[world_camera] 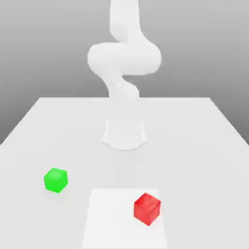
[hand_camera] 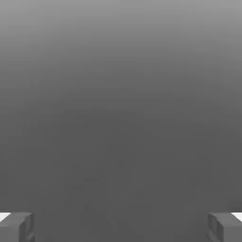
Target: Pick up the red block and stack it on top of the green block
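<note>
The table (world_camera: pixel 44 126) is the biggest thing here, a wide pale surface running across the exterior view. On its far middle stands the arm (world_camera: pixel 124 58), white and bent back on itself above a round base (world_camera: pixel 124 134). In front of the base, toward the near edge of the table, lies a flat brighter square patch (world_camera: pixel 112 219).

The gripper (hand_camera: pixel 121 227) is seen from the hand view, where its two grey fingertips (hand_camera: pixel 16 227) sit far apart at opposite sides with bare grey floor between them: the jaws are spread wide and nothing is pinched between them. No block lies between the fingertips or just beside them, so both blocks are away from the gripper.

The red block (world_camera: pixel 147 208) rests on the bright patch, near that patch's edge on the exterior view's right, turned so that a corner faces the camera. The green block (world_camera: pixel 56 180) sits on the bare table off the patch, toward the exterior view's left and slightly farther back than the red one. The two blocks are well apart, with open table and part of the patch between them; nothing stands on or against either one.
</note>
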Robot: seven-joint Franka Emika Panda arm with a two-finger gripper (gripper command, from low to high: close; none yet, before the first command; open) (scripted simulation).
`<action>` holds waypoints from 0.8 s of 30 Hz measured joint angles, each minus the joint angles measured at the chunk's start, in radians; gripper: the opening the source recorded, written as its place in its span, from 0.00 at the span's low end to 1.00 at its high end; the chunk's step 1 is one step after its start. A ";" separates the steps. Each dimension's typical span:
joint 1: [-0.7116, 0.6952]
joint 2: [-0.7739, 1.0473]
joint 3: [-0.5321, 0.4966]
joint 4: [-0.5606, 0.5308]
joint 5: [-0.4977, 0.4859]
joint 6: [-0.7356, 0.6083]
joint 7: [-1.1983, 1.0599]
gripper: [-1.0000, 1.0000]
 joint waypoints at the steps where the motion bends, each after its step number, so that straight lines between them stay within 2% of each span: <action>1: 0.013 0.040 -0.005 -0.018 -0.003 0.021 -0.032 0.50; 11: 0.120 0.406 -0.054 -0.188 -0.009 0.217 -0.339 0.50; 20: 0.177 0.733 -0.050 -0.339 0.016 0.392 -0.635 0.50; 24: 0.166 0.878 -0.033 -0.341 0.034 0.504 -0.680 0.50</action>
